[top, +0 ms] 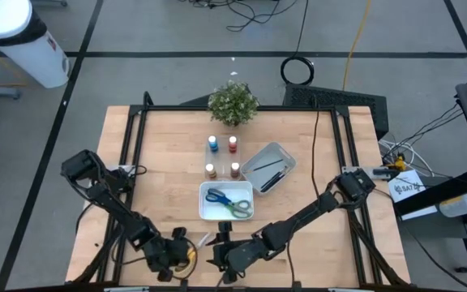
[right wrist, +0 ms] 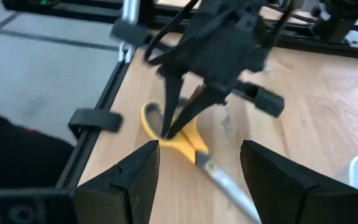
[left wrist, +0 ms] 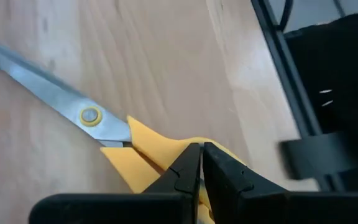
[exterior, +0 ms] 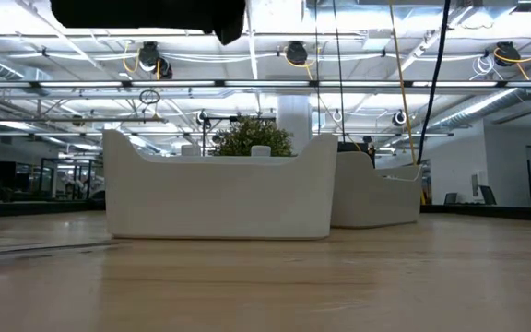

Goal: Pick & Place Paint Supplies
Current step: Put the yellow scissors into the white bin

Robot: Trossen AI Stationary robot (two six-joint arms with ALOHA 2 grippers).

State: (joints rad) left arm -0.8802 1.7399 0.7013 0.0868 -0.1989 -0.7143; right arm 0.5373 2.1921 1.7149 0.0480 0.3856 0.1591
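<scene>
Yellow-handled scissors point(left wrist: 135, 146), no legible markings, left gripper point(left wrist: 202, 163) pinching handle

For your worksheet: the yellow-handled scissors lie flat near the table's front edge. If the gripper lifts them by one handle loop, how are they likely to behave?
The yellow-handled scissors with metal blades look rigid, so they probably won't flop. Since the left gripper is shut on a handle loop, far from the blade tips, the long blades will likely droop downward. The blades join at one pivot, so they might swing open. The open right gripper is close by.

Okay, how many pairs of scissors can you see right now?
3: green-handled scissors and blue-handled scissors inside the white rectangular tray; yellow-handled scissors on the table's near edge, gripped by the left gripper.
</scene>
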